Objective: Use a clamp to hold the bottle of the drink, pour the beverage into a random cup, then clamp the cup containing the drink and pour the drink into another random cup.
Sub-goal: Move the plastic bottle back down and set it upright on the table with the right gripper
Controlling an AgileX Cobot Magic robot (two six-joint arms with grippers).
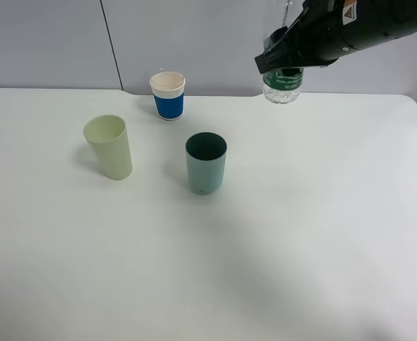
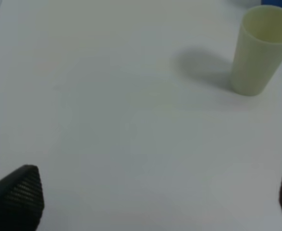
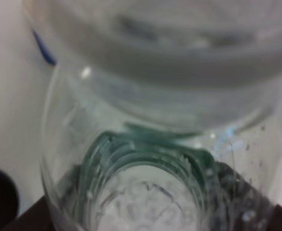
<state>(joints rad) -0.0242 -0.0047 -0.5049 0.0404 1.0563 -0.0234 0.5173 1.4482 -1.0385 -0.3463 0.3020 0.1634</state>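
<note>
Three cups stand upright and apart on the white table (image 1: pixel 300 241): a pale yellow-green cup (image 1: pixel 109 148) to the left, a blue cup (image 1: pixel 168 96) with a white rim farther back, and a teal cup (image 1: pixel 206 163) nearest the middle. The blue cup shows a cream inside and the teal cup a dark inside, and from this height it cannot be told whether either holds any liquid; nothing is visible in the pale one. The clear bottle (image 1: pixel 283 84) with its green label hangs in the air over the back right of the table, well apart from the cups, pinched by the right gripper (image 1: pixel 283 64), whose black body covers its middle. The right wrist view is filled by the bottle's clear plastic and green band, too blurred to judge its contents with certainty. The left gripper (image 2: pixel 157 195) hovers over bare table with its jaws spread wide, the pale cup ahead of it.
</note>
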